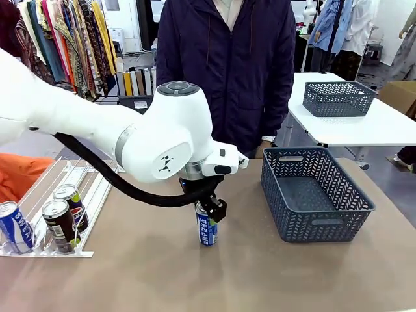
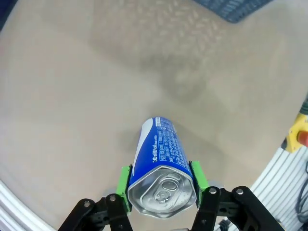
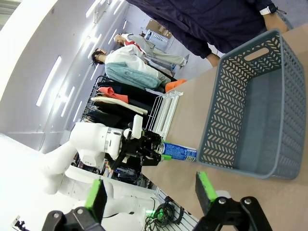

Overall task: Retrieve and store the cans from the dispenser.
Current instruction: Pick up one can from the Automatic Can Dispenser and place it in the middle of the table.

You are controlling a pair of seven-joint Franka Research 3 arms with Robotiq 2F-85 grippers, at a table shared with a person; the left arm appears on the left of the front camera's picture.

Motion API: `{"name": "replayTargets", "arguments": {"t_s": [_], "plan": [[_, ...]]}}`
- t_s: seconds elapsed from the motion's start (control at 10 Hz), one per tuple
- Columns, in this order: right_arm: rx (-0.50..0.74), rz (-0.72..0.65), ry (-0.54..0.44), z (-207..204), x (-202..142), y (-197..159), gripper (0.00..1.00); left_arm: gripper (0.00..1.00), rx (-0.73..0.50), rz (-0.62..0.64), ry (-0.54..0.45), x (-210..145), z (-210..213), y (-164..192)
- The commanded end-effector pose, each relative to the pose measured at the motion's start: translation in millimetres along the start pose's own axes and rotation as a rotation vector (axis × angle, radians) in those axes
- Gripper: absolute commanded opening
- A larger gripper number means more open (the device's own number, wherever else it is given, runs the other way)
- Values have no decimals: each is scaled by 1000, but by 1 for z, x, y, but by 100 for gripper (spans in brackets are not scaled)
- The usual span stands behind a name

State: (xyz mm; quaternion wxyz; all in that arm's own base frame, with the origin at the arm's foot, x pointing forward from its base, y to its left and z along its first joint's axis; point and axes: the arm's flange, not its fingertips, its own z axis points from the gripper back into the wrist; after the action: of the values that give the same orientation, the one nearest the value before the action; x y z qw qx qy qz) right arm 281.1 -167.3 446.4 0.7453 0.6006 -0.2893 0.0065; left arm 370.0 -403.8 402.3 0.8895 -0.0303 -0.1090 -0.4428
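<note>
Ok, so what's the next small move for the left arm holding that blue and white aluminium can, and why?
Probably set it down on the table beside the dark grey mesh basket and let go: the left gripper is shut on the upright blue-and-white aluminium can, apart from the basket and to its left.

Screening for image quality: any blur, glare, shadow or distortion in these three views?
Front view: sharp, evenly lit. Left wrist view: blue can crisp, table behind it soft, with a dark shadow patch; edges bowed. Right wrist view: rolled sideways, wide-angle bend, ceiling lights blown out, basket clear.
</note>
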Motion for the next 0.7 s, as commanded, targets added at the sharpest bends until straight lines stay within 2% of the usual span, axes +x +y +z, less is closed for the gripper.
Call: {"name": "replayTargets", "arguments": {"t_s": [0.0, 0.3, 0.4, 0.5, 0.6], "plan": [[20, 5, -22, -1, 5, 4, 100, 0, 32, 40, 23, 10, 4, 8], [20, 5, -22, -1, 5, 4, 100, 0, 26, 31, 48, 12, -1, 14], [20, 5, -22, -1, 5, 4, 100, 29, 31, 26, 54, 11, -1, 14], [20, 5, -22, -1, 5, 4, 100, 87, 39, 24, 60, 10, 0, 13], [20, 5, -22, -1, 5, 4, 100, 100, 68, 17, 30, 7, 10, 12]]}}
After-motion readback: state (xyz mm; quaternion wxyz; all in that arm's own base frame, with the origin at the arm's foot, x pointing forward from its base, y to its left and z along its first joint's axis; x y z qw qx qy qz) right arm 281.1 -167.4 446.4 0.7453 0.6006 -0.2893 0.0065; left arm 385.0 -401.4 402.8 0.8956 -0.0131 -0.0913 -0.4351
